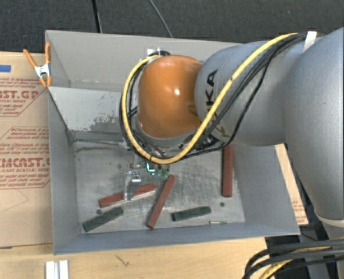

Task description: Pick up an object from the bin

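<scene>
My gripper reaches down from under the orange cover to the bin floor, left of the middle. Its tip is right at the upper edge of a red-brown stick that lies nearly flat across the floor. Whether it touches that stick I cannot tell. Just to the right, a second red-brown stick lies slanted, its upper end near the gripper. A dark green stick lies below and to the left, near the front wall.
Another dark green stick lies at the front right of the floor. A third red-brown stick lies lengthwise near the right wall. The arm and its cables hang over the back and middle of the bin.
</scene>
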Tool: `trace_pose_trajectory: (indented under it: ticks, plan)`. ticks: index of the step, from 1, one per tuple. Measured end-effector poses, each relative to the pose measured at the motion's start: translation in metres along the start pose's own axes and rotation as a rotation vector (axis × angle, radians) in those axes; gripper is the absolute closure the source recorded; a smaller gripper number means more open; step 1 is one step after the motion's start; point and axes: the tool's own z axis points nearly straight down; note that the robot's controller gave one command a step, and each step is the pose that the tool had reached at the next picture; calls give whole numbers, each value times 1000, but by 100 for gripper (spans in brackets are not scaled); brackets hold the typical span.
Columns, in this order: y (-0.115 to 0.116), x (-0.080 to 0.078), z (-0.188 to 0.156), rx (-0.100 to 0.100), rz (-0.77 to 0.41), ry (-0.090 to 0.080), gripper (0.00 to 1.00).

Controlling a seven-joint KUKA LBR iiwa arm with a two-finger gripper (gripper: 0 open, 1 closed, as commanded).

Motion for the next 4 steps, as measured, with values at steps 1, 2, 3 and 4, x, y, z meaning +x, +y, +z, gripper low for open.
trace_pose_trajectory:
  ticks: [1, 2, 3, 4]
  plan:
    - [-1, -2, -5, -1, 2, -7, 0]
    - [-20, 19, 90, 0, -149, -6, 100]
    - [-20, 19, 90, -1, -149, -6, 100]
    - [-14, 18, -61, -1, -164, -10, 100]
